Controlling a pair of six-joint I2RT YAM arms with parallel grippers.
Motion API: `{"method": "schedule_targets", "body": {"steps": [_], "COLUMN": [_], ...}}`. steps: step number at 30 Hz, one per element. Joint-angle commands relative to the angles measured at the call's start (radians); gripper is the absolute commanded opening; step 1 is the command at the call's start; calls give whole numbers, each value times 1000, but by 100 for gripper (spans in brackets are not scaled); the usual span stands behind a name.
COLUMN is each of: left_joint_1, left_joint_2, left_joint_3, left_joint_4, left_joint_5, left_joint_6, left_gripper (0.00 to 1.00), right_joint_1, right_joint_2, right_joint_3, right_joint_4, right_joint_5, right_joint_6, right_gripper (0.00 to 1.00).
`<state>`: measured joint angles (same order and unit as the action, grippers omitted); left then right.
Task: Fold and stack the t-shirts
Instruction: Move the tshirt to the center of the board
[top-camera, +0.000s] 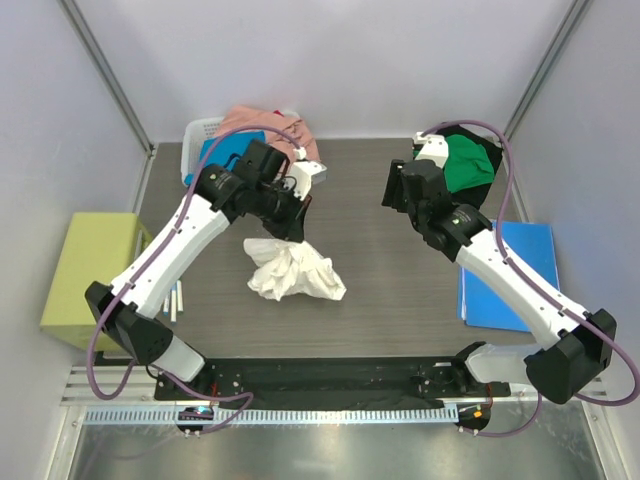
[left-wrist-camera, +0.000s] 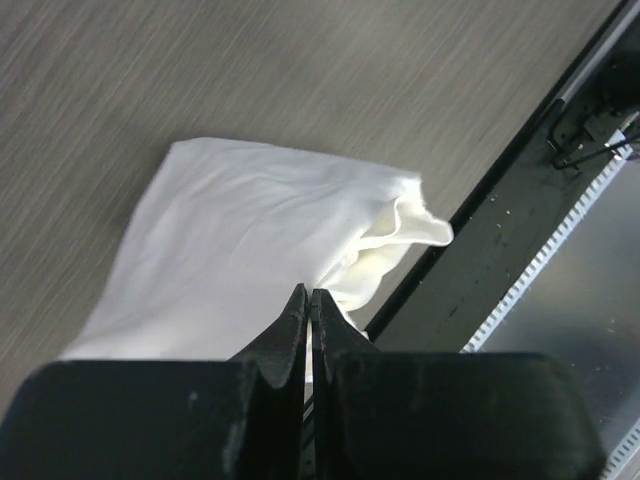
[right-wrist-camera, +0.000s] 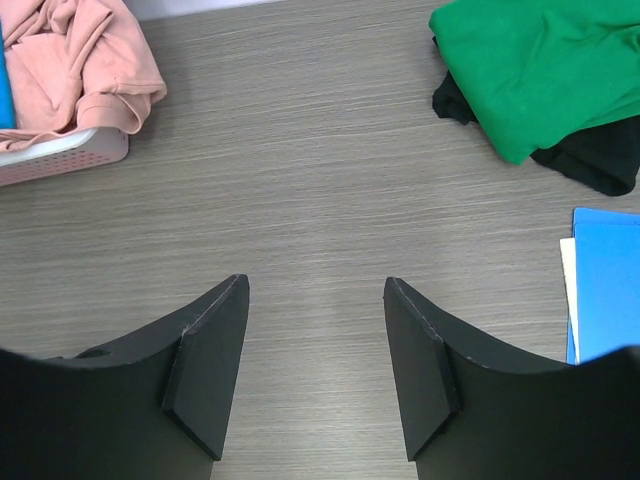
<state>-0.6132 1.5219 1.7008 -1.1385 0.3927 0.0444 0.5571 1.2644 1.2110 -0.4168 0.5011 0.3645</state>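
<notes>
We see the left tool clamped on the white shirt, bunched at the middle of the worktop, while the right tool stands apart near the green shirt.

shirt mid-table, basket back left, folder right

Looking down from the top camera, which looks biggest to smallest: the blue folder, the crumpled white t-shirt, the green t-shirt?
1. blue folder, even with an arm lying across it.
2. white t-shirt, bunched up.
3. green t-shirt, clearly smallest here, though it lies farther back and an arm hides one edge.
</notes>
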Motion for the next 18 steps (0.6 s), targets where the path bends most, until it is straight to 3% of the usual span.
{"method": "schedule_targets", "body": {"steps": [1,13,14,15,16,17,18], "left_joint_1": [-10,-94,-108,-123,-153,-172,-184], "left_joint_2": [15,199,204,208,213,212,210], "left_joint_3": [75,142,140,137,126,120,117], "left_joint_4": [91,138,137,134,131,134,137], "left_joint_5": [-81,-324,-324,-309,-302,-310,-334], "left_joint_6": [-83,-204,-198,-189,-166,-158,-152], "left_gripper": [0,0,10,31,82,99,100], "right_joint_1": [6,6,6,6,6,6,6], "right_joint_2": [-34,-45,-45,-45,-43,-42,-37], "right_joint_3": [32,4,2,5,5,7,10], "right_joint_4": [16,12,12,12,13,12,12], "right_joint_5": [24,27,27,24,22,21,16], "right_joint_6": [-6,5,5,7,7,11,13], "right_gripper": [62,62,62,62,62,64,66]}}
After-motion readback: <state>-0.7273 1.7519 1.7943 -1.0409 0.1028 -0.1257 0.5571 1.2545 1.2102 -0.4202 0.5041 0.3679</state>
